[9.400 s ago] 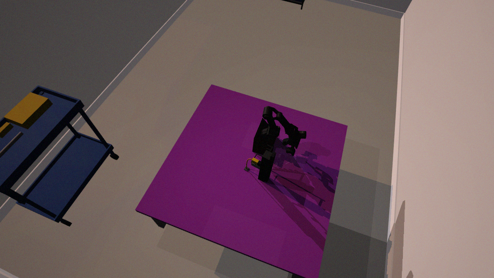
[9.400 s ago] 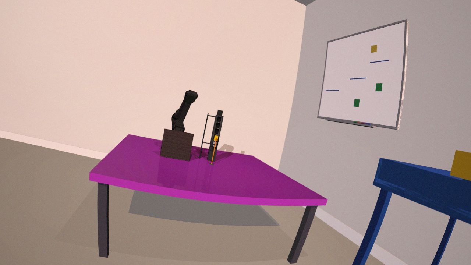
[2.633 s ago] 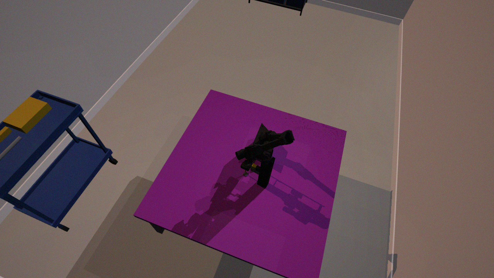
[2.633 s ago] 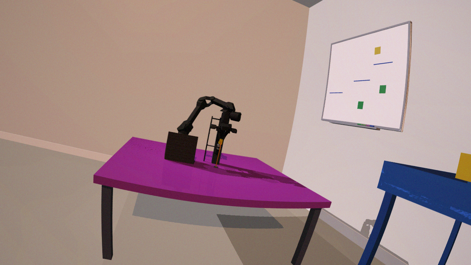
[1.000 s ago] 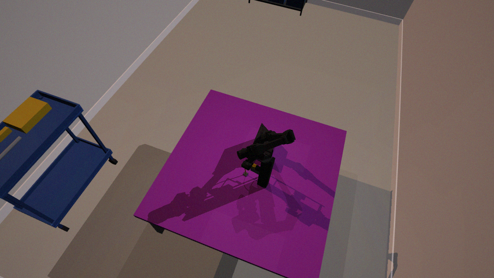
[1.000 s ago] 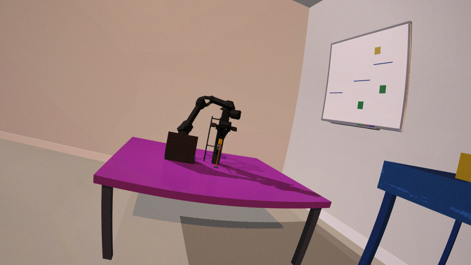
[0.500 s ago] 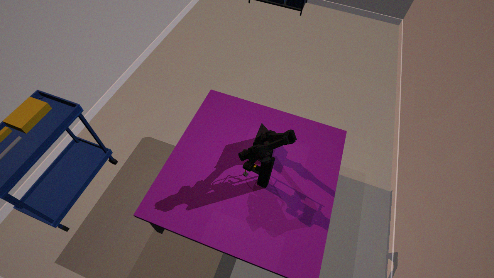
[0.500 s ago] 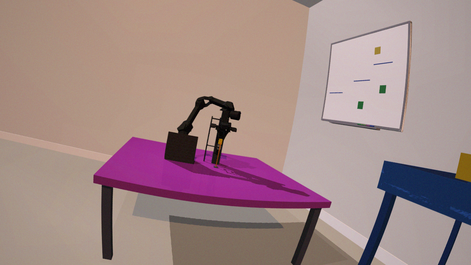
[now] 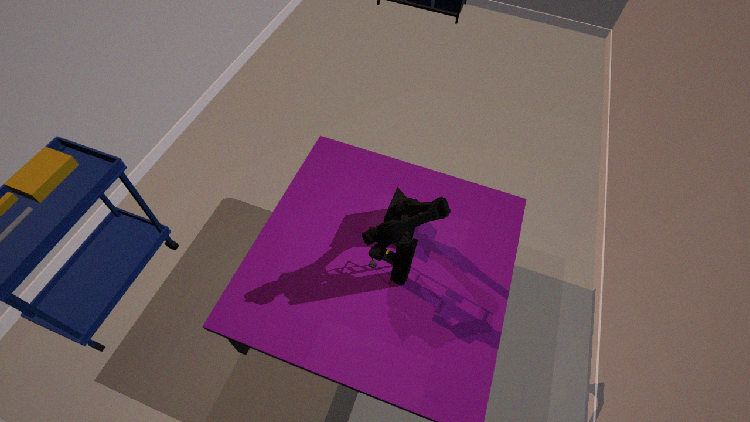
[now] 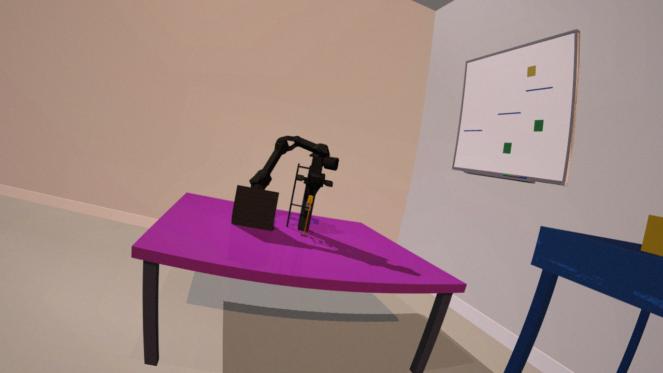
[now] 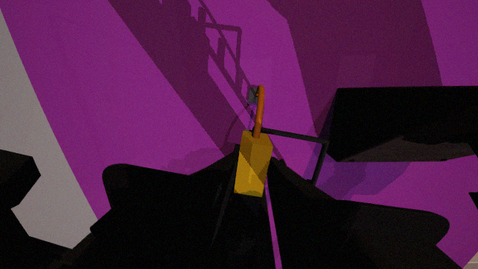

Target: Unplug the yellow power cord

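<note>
A blue cart (image 9: 78, 235) carrying a yellow box (image 9: 40, 173) stands well apart; a whiteboard (image 10: 514, 109) hangs on the wall.

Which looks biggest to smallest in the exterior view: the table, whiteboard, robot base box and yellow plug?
1. Table
2. Whiteboard, though it hangs farther back, so its true size is unsure
3. Base box
4. Plug, gripped by the hand
</note>
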`<action>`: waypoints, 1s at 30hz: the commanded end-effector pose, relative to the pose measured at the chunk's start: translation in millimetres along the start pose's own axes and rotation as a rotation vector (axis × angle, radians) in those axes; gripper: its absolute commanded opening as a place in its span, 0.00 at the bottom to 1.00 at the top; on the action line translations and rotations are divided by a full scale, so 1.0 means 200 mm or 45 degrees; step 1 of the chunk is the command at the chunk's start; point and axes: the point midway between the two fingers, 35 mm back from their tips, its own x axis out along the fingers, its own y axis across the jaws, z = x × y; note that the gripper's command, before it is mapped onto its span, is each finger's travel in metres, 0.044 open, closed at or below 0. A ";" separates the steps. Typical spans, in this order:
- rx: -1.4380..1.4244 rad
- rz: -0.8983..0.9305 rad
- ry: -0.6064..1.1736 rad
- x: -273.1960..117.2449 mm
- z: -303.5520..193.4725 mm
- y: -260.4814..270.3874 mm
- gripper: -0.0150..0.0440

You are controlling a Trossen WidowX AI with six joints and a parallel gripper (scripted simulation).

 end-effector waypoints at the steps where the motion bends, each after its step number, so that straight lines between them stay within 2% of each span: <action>1: -0.002 0.002 0.001 0.00 0.00 0.00 0.30; 3: -0.002 0.002 0.001 0.00 0.00 0.00 0.25; 29: 0.004 0.003 -0.002 -0.02 0.20 0.01 0.25; 30: 0.005 0.002 0.000 -0.01 0.19 0.01 0.30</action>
